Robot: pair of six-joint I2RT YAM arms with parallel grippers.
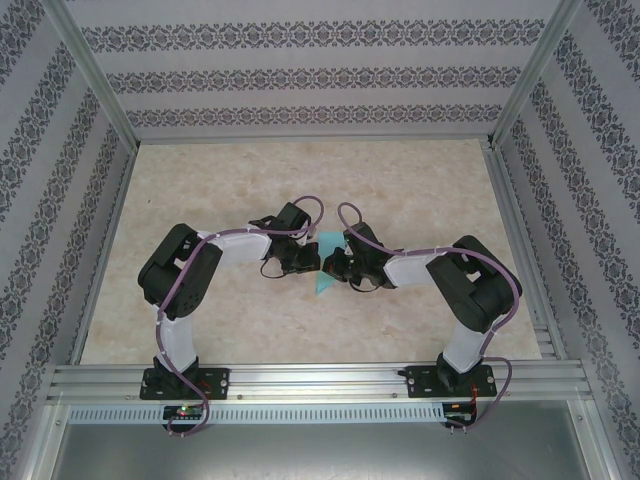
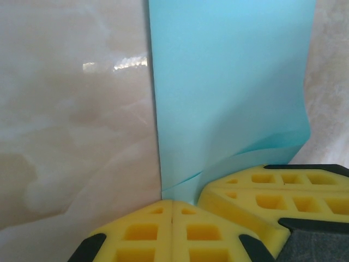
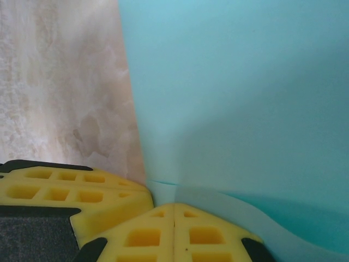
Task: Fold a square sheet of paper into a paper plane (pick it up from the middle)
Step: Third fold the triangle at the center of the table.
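Seemingly left pincer (image 2: 172,210), right pincer (image 3: 174,215) (shut) touch paper (image 2: 229,82).

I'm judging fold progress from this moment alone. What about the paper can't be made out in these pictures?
- Top external: the teal paper is largely covered by the left gripper and right gripper; its outline and creases are too small to tell.
- Left wrist: the paper runs off the top edge; its near end is hidden behind the yellow fingers.
- Right wrist: the paper is cut off at the top and right edges.
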